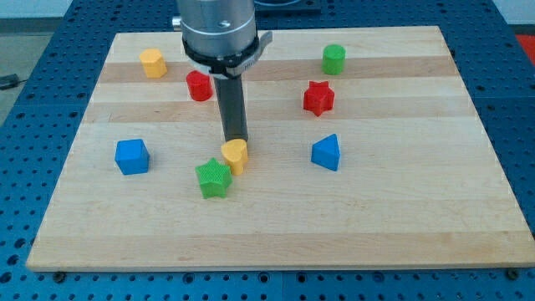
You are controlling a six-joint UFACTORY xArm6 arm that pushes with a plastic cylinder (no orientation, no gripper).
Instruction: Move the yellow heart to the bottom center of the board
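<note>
You can see a pale wooden board [276, 234] lying on a blue table with little holes [50, 100]. The arm has no jaws to open or close; it ends in a dark rod that comes straight down from a grey round part [217, 29] at the far side of the view. My tip [236, 140] sits right at the far edge of the yellow heart [236, 155], so close that the two look like they touch. The yellow heart is a bit left of the middle of the board, about halfway between the far edge and the near edge. A green star block [213, 178] is just beside the heart, on its near left side, and they seem to touch or almost touch. A blue cube [132, 156] sits well to the left of them. A blue triangle block [327, 152] sits to the right of the heart, well apart from it. Farther back, a red round-looking block [199, 85] stands just left of the rod, and a red star block [318, 98] stands off to the right. Near the far edge you can see a yellow block [153, 63] on the left and a green round block [334, 58] on the right.
</note>
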